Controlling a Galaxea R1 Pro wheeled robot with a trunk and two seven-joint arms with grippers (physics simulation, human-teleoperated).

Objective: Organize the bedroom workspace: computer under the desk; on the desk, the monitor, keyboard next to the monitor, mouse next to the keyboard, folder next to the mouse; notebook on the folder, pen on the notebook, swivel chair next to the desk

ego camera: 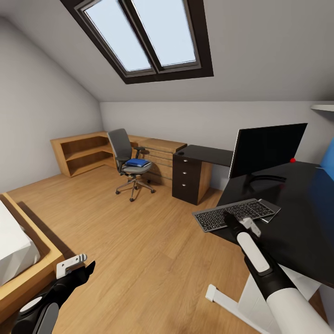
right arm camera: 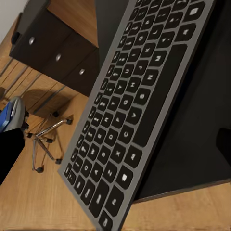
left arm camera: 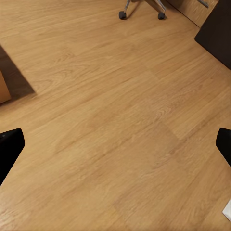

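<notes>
Head view: keyboard (ego camera: 234, 214) lies flat on the desk (ego camera: 297, 222) at the near-left edge of the black top, its left end overhanging the edge slightly, just in front of the monitor (ego camera: 268, 149), whose round base sits at the keyboard's 1 o'clock. Right gripper (ego camera: 230, 218) hangs right over the keyboard's middle, arm coming in from 5 o'clock; contact between fingers and keys can't be confirmed. Right wrist view has the keyboard (right arm camera: 139, 106) running diagonally between the two dark fingertips (right arm camera: 9, 151) at opposite frame edges, so the jaws are spread wide with nothing clamped. A thin grey notebook (ego camera: 271, 208) lies touching or just under the keyboard's right end, can't tell which. Swivel chair (ego camera: 130, 160) stands well apart at the keyboard's 10 o'clock, near the light-wood cabinets (ego camera: 157, 153), with the blue folder (ego camera: 138, 162) flat on its seat. Drawer unit (ego camera: 187, 178) with silver knobs is at 11 o'clock, between chair and keyboard. Left gripper (ego camera: 76, 269) hangs low at 8 o'clock over the wood floor (ego camera: 139, 241), beside the bed (ego camera: 18, 260); left wrist view shows its fingertips (left arm camera: 9, 147) at opposite frame edges, spread wide, nothing held, chair castors (left arm camera: 123, 14) at the frame edge.
</notes>
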